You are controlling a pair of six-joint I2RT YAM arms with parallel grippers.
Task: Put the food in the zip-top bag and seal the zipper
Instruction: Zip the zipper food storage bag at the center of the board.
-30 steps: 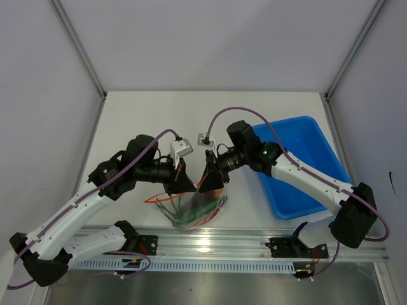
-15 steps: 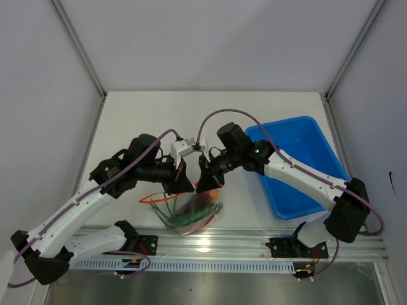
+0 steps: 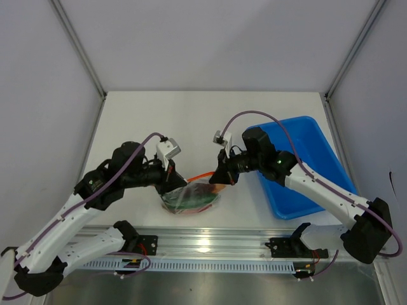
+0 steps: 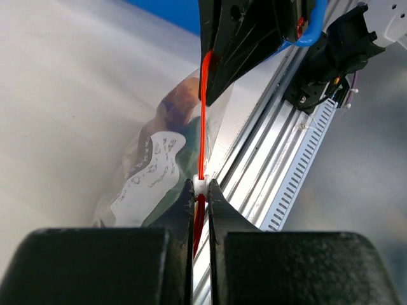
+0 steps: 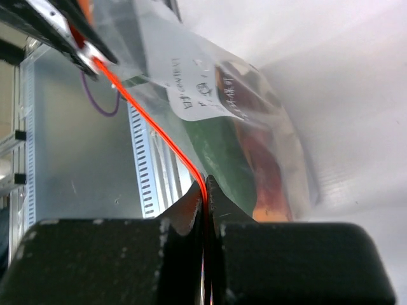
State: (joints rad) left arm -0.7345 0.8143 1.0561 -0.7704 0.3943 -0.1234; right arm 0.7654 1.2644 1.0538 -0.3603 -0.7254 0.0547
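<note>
Overhead, white table [image 3: 191, 121] fills the view, with a slotted aluminium rail [image 3: 210, 244] along its 6 o'clock edge. Left arm [image 3: 76, 210] reaches in from 7 o'clock, right arm [image 3: 324, 190] from 5 o'clock, and they meet just short of centre. Blue tray [image 3: 318, 159] sits at 3 o'clock, under the right arm's forearm. Zip-top bag [image 3: 191, 198] lies between the two wrists, at 6 o'clock from table centre, close to the rail; clear, crinkled, mouth uppermost. Whether its belly bears on the table or hangs, I cannot tell. Left gripper [image 4: 201, 190] is at the bag's 9 o'clock end, fingers pressed together on the zipper [image 4: 203, 121]. Right gripper [image 5: 205, 187] is at the 3 o'clock end, likewise clamped on the zipper, with no gap showing between the pads. Food is inside the bag: dark green cucumber [image 5: 219, 152] lies lengthwise against the near wall, and a dark red piece [image 5: 261, 152] is behind it, with something orange-yellow below; chili or sausage, cannot tell. White printed label [image 4: 156, 168] is on the bag's side wall, facing 9 o'clock in the left wrist view. The zipper runs as one thin orange-red line from grip to grip, straight in the left wrist view, slightly bowed overhead. Small white slider [image 4: 201, 185] sits on the strip right at the left fingertips.
</note>
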